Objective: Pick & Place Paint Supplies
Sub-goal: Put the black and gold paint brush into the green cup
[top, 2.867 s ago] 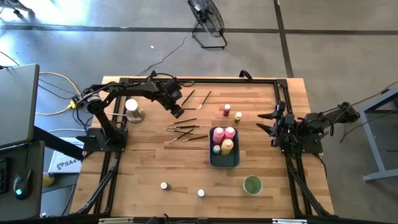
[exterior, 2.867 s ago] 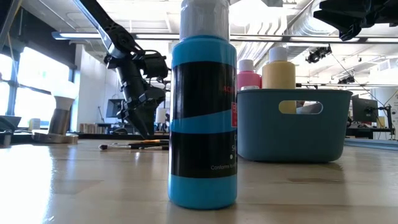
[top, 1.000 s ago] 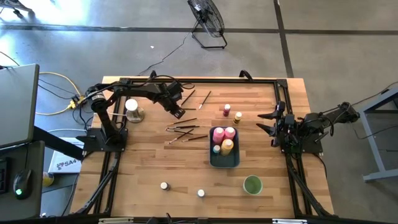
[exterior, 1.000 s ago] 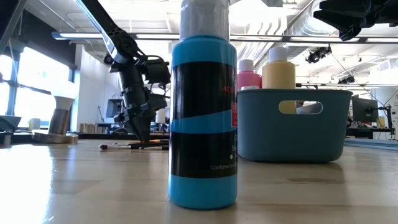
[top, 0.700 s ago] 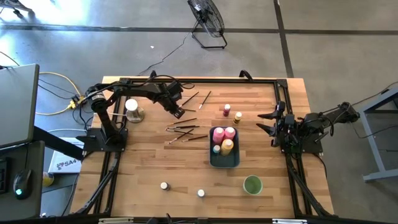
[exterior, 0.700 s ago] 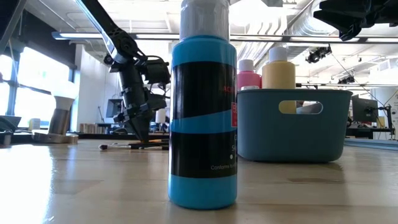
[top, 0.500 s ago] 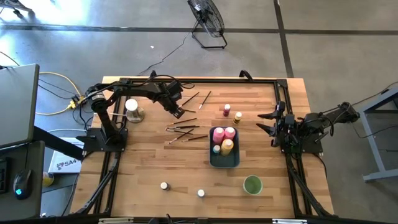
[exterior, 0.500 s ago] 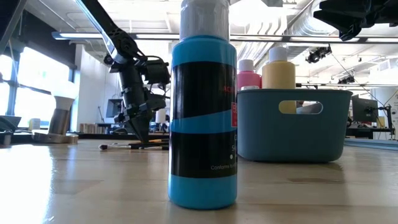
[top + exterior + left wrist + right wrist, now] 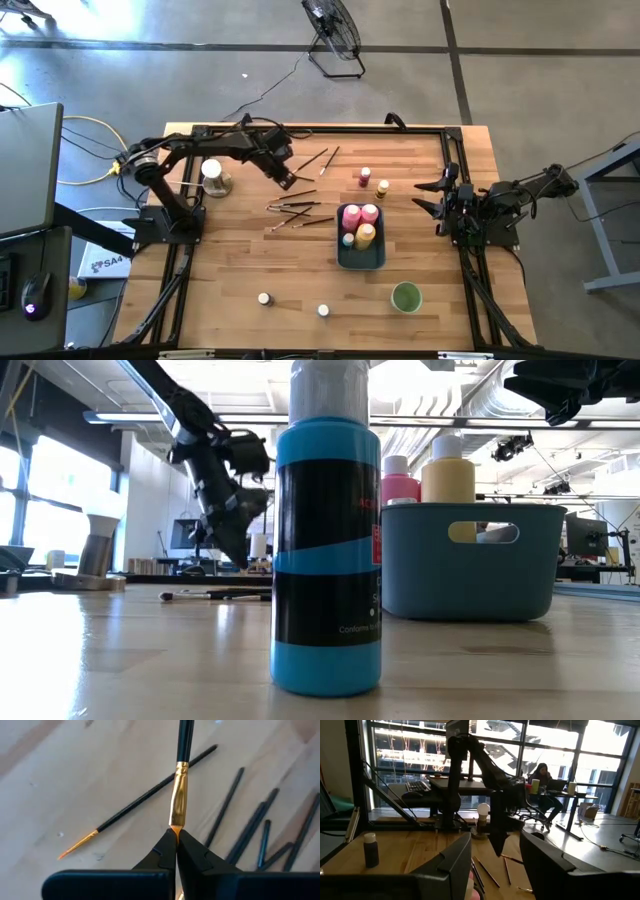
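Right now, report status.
Left hand shut on a paintbrush, lifted. Right hand open, parked. Other brushes below; tray path clear.

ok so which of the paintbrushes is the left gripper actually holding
The paintbrush pinched at its bristle tip by the shut left gripper. The other brushes lie loose on the table.

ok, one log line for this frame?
left gripper: shut on paintbrush, lifted | right gripper: open, waiting at table's right | tray: holds bottles

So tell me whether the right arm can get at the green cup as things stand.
Probably yes: the green cup stands alone on bare table, and the right gripper, open and empty, has nothing between them.
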